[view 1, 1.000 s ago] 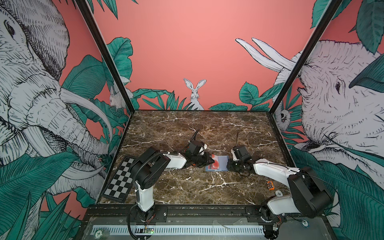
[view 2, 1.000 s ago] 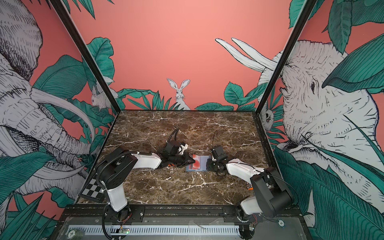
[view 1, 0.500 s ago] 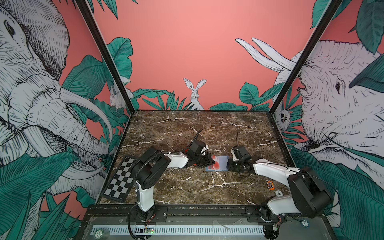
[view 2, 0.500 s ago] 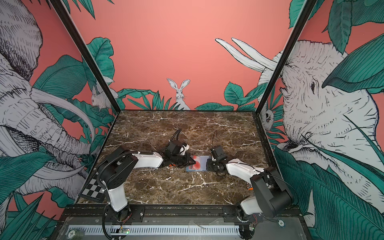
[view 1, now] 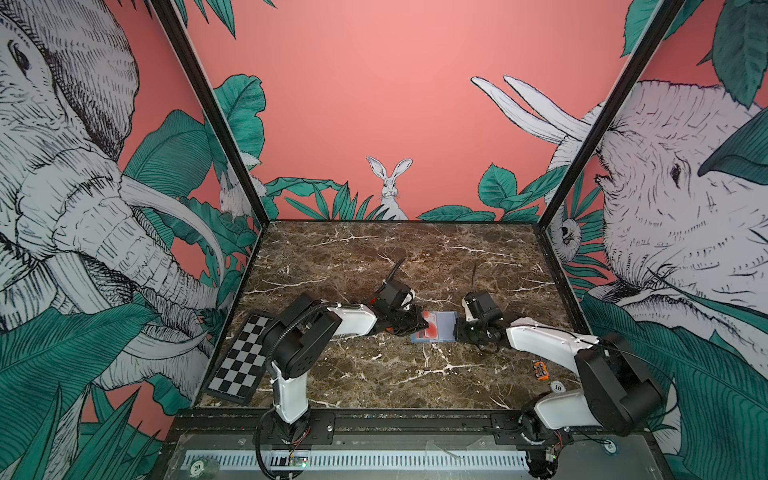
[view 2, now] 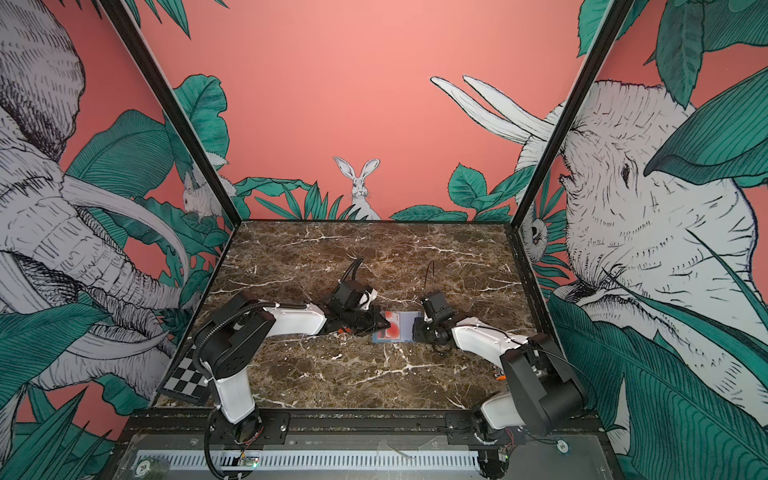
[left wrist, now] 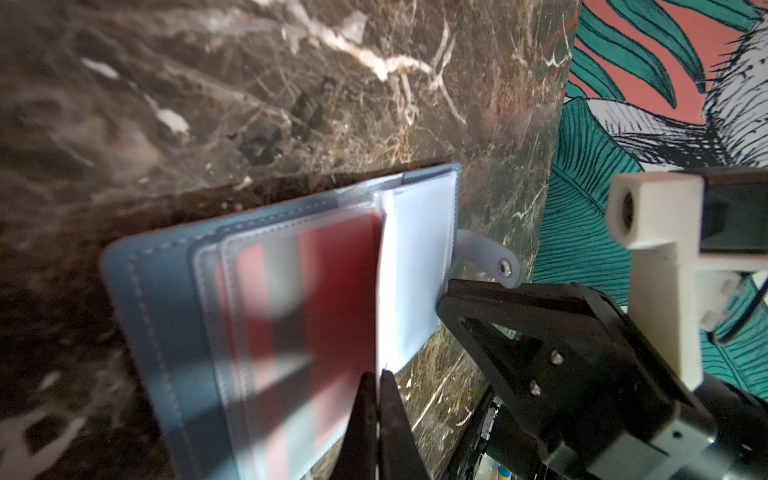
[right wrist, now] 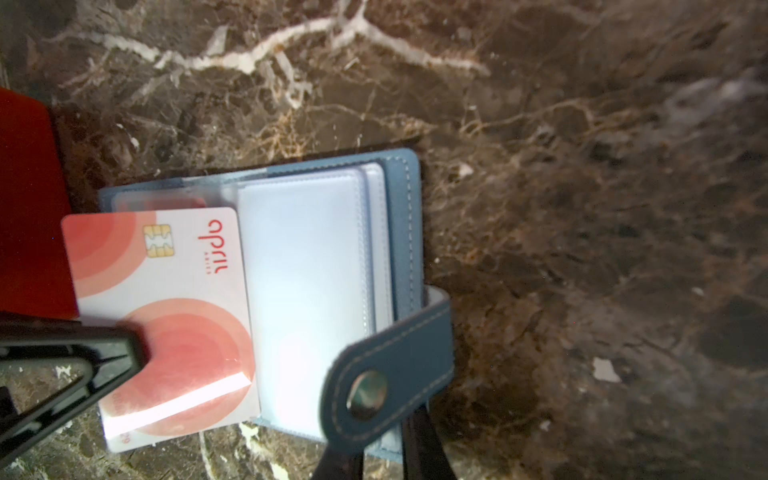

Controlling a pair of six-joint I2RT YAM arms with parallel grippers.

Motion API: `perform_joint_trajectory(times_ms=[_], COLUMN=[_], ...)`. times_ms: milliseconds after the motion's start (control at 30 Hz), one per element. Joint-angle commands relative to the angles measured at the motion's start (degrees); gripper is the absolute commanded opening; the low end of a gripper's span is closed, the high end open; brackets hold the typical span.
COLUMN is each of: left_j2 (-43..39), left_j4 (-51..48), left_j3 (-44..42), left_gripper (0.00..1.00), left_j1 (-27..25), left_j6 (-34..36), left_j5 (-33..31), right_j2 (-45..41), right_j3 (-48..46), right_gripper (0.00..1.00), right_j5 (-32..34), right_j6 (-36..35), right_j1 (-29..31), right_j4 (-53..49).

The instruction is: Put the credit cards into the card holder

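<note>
Card holder [right wrist: 399, 232] lies open mid-counter [view 1: 374, 257], between the arms. Left fingers [right wrist: 95, 353] are pinched tight on one credit card [right wrist: 178, 291], held tilted up over the holder's left half with its edge just beside the clear sleeves [right wrist: 307, 270]. I read that as lining up to slide in; it isn't seated yet. Right fingers [left wrist: 478, 307] are narrow, clamped on the holder's edge by the snap tab [right wrist: 399, 361], likely pinning it so the push doesn't skate it across the marble.

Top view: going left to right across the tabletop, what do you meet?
In a top view: checkerboard panel → left tool → credit card → card holder → right tool → small orange object → white numbered disc.
</note>
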Motion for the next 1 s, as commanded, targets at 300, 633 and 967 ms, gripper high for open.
perform_joint_trajectory(times_ms=[300,633,967], left_j2=[0.98,1.75,2.88], left_j4=[-1.68,-1.74,0.33], left_j3=[1.98,2.68,2.59], left_gripper=[0.00,0.00,0.00], left_j1=[-0.49,-0.76,-0.88], left_j6=[0.11,0.01,-1.81], left_j5=[-0.02,0.77,2.75], right_j2=[1.78,1.98,2.09], right_j3=[0.28,0.54,0.77], right_gripper=[0.18,0.18,0.18], right_j5=[1.02,0.93,0.85], right_j6=[-0.07,-0.04,-0.09], right_j1=[0.47,0.47,0.51], right_j4=[-0.44,-0.36,-0.44])
